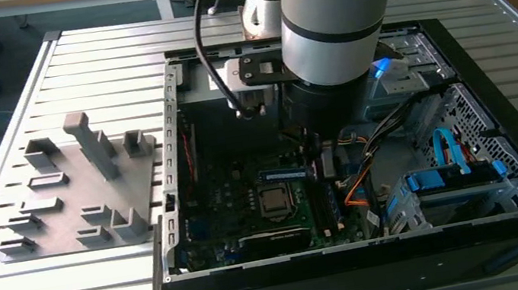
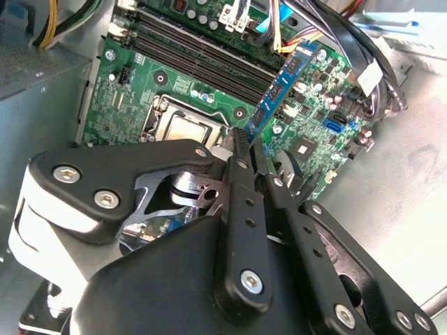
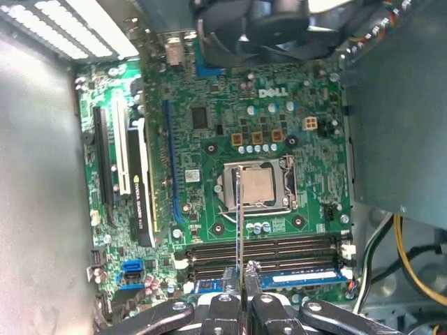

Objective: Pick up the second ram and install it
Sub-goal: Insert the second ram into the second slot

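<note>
Claw (image 2: 246,144) clamped shut on the second ram (image 2: 283,87). Stick held over the motherboard (image 3: 209,143), inside the open computer case (image 1: 362,281).

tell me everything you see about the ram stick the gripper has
The second ram is a slim, long blue-green circuit board with dark chips along one face. The gripper pinches one end between its fingers, so the stick juts out beyond them. It hangs over the motherboard near the processor socket, crosswise to the memory slots, seated in none. The first wrist view shows it edge-on.
</note>
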